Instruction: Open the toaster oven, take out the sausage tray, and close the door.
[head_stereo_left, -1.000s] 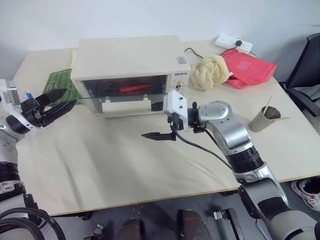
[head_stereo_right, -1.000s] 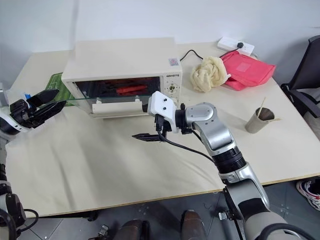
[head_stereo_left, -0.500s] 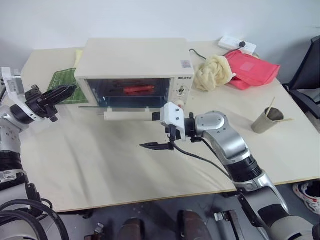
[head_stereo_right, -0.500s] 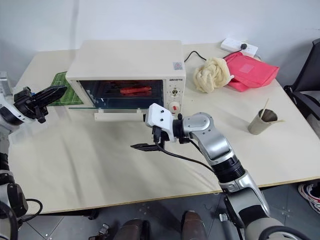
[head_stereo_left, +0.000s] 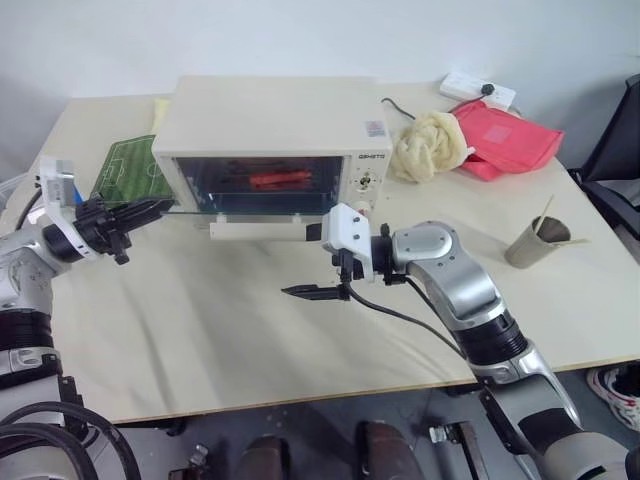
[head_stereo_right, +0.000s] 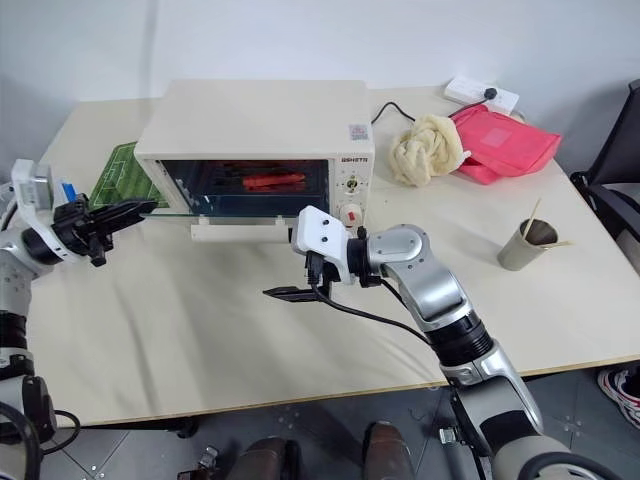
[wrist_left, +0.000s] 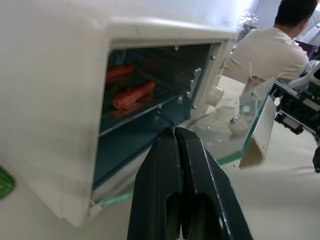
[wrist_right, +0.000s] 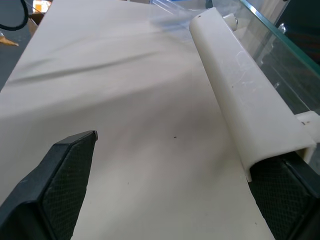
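L to R. Left gripper (head_stereo_left: 140, 212) sits at the left corner of the open door (head_stereo_left: 255, 212), fingers pressed together w/ nothing between them; tips look to be touching or just beside the glass edge, can't tell which. Behind it, a green mat (head_stereo_left: 125, 172) lies on the table (head_stereo_left: 200, 320).

Oven (head_stereo_left: 265, 125) is mid-table, door dropped to about level, handle (head_stereo_left: 258, 231) sticking out front. Tray (wrist_left: 131, 97) w/ the sausages is inside on the shelf, red links visible thru the opening; not out yet.

Right gripper (head_stereo_left: 315, 291) hangs below and just in front of the handle's right end, fingers spread wide, empty. In the right wrist view one finger (wrist_right: 67, 180) is out over bare table and the other sits right under the handle end.

Further right: cream cloth bundle (head_stereo_left: 425, 145), pink bag (head_stereo_left: 505, 138), paper cup (head_stereo_left: 535, 243) w/ a stick.

Risks, as I judge:
- Left tips closed, so can't grab the tray as is; need to reopen first. Pushing on w/ them shut could shove the door or scrape the glass.
- Right finger under the handle: lifting would swing the door up before the tray is out, maybe onto the left gripper.
- Reaching in from the side: wrist could catch the oven frame and slide the whole oven.
- Tray pulled by one corner may tip, sausages roll off.
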